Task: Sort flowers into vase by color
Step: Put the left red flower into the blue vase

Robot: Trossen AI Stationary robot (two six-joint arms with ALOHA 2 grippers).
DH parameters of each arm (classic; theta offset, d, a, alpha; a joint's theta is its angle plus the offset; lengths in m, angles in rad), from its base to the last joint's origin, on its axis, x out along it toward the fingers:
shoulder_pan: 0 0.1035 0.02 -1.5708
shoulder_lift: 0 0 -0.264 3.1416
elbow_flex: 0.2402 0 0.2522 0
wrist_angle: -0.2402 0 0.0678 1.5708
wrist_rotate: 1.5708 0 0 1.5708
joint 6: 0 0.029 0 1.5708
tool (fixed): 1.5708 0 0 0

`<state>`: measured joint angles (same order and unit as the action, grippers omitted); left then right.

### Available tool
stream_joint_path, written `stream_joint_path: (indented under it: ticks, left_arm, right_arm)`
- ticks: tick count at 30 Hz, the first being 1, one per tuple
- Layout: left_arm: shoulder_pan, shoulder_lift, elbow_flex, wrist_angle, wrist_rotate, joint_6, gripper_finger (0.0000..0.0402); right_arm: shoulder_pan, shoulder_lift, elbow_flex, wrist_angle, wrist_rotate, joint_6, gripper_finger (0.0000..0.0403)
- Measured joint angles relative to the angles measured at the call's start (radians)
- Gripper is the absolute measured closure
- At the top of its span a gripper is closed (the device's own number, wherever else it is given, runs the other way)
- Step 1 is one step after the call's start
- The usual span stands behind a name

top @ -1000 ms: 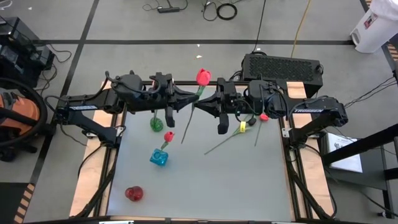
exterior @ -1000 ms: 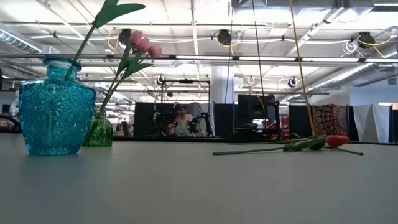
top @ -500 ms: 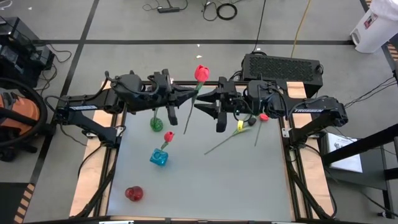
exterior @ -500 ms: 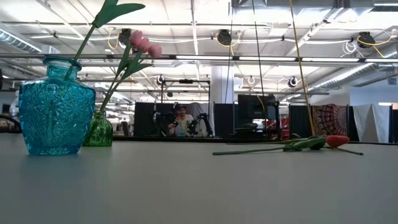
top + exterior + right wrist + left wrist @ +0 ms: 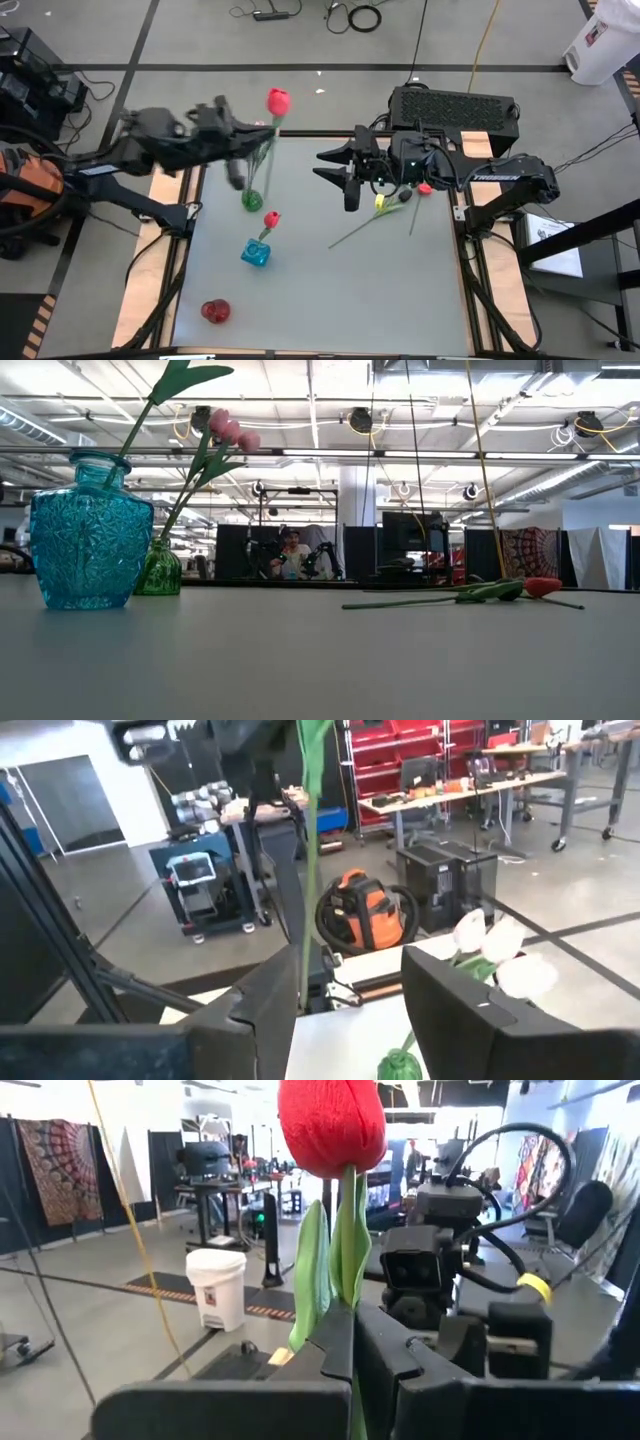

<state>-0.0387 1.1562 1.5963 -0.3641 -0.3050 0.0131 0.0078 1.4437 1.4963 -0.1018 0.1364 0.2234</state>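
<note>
The left gripper [image 5: 350, 1345] pinched the red tulip [image 5: 278, 101], its arm blurred; the right gripper [image 5: 335, 170] gaped empty.

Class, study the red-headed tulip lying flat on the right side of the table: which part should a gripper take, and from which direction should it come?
Grip the red-headed tulip at mid-stem, coming straight down from above. It lies flat on the table, so only a top approach gets fingers either side. The stem is thin and long; the bud would crush. The right gripper, open, hovers nearby. The left gripper already holds another red tulip.
</note>
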Motion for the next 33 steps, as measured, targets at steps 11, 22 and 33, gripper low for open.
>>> stream_joint_path:
  ticks: [11, 22, 33]
  left_arm:
    - [0.0, -0.266, 0.0, -0.368, 0.005, -0.028, 0.0401]
    - [-0.001, -0.551, -0.022, -0.529, -0.003, -0.014, 0.0401]
    - [-0.001, -0.849, -0.32, -0.461, -0.016, -0.078, 0.0401]
  right_arm:
    - [-0.016, 0.0, 0.0, -0.058, 0.105, 0.0, 0.0234]
    - [-0.022, 0.0, 0.0, -0.069, 0.108, 0.004, 0.0234]
    - [-0.028, 0.0, 0.0, -0.113, 0.179, 0.049, 0.0234]
